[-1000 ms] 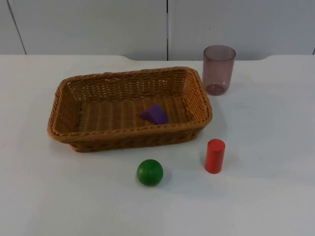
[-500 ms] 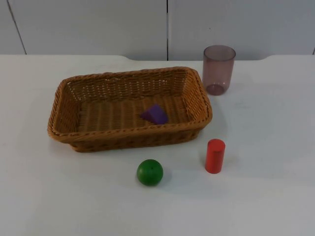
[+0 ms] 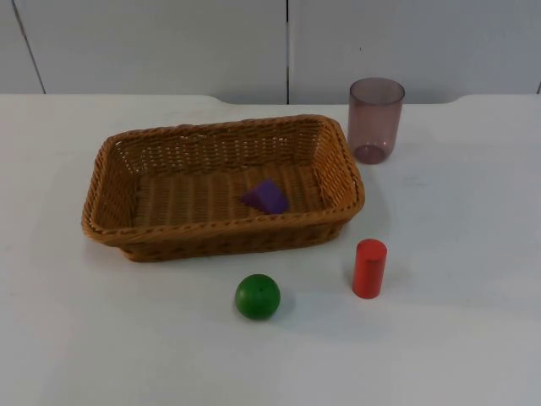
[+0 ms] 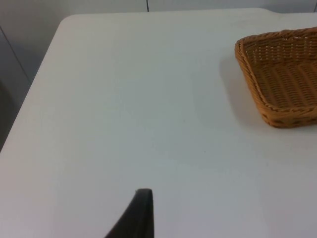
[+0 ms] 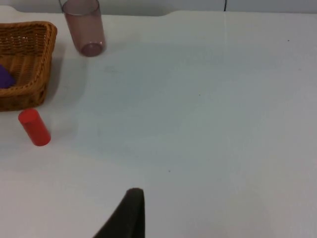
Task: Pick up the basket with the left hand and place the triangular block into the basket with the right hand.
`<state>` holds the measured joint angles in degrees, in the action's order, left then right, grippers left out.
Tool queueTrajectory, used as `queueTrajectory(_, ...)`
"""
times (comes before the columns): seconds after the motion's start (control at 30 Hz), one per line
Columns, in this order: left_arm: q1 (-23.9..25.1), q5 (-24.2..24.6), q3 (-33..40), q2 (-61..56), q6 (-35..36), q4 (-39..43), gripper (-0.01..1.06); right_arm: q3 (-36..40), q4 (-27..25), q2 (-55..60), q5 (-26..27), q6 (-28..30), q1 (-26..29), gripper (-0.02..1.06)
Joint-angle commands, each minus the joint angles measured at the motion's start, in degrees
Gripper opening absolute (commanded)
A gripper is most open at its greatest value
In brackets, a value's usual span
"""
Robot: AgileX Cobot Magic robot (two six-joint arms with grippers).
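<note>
Purple triangular block (image 3: pixel 267 196) lying on the floor of the wicker basket (image 3: pixel 221 238), toward its right end; basket resting flat on the white table (image 3: pixel 456 338). Green ball (image 3: pixel 257 296) just in front of the basket's near wall; red cylinder (image 3: pixel 368 268) upright off its near right corner; tinted cup (image 3: pixel 375 119) upright beyond its far right corner. Nothing covers the block. Left gripper (image 4: pixel 136 218) waits above bare table, well to the basket's left; right gripper (image 5: pixel 126 215) likewise, well to the right of the cylinder. One fingertip of each shows; whether either is parted or closed cannot be told.
</note>
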<state>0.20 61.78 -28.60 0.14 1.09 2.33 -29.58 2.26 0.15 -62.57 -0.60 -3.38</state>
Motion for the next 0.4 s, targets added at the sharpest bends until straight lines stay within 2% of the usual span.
queueTrajectory(0.0,-0.2,-0.2,0.3,-0.1,0.5,0.1,1.05,0.1,-0.5,-0.2,0.7,1.1,0.2,1.05)
queueTrajectory(0.37,-0.2,-0.2,0.3,-0.1,0.5,0.1,1.05,0.1,-0.2,-0.2,0.7,0.6,0.2,1.05)
